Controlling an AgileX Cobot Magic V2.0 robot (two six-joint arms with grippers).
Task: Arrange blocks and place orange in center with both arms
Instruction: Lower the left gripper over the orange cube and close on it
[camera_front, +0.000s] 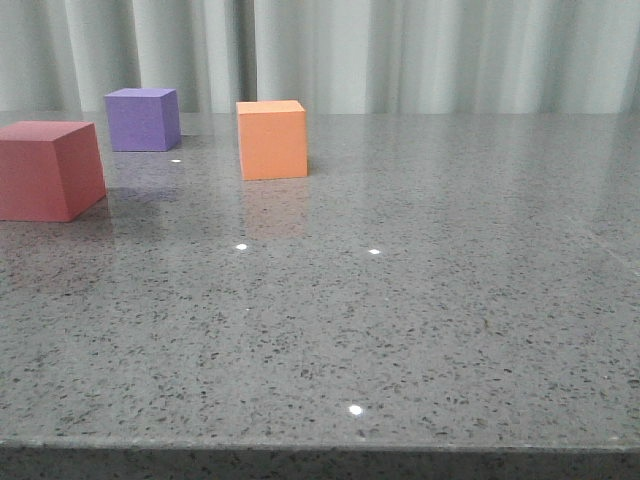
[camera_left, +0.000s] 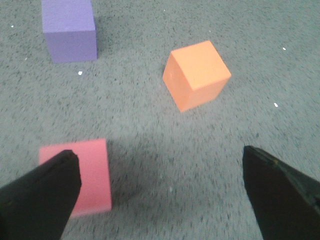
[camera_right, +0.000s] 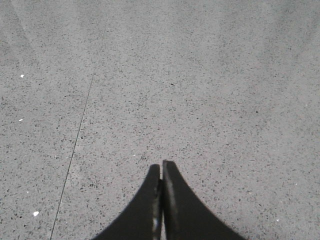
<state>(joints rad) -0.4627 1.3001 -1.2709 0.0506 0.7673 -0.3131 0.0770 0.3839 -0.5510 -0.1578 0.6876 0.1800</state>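
Pale curtains (camera_front: 400, 50) back the speckled grey table (camera_front: 400, 330); left fingers (camera_left: 45, 195) spread, right fingers (camera_right: 150, 210) pressed together

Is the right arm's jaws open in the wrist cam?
No, the right gripper has its jaws pressed together over bare table.

The pinkish-red cube (camera_front: 48, 168), purple cube (camera_front: 143, 118) and orange cube (camera_front: 271, 138) are each a flat, unpatterned colour. The counter (camera_front: 420, 320) is grey with fine dark speckles. The left gripper (camera_left: 160, 192) and right gripper (camera_right: 161, 200) look plain black, though blurred. Pale grey-green curtains (camera_front: 420, 50) hang behind.
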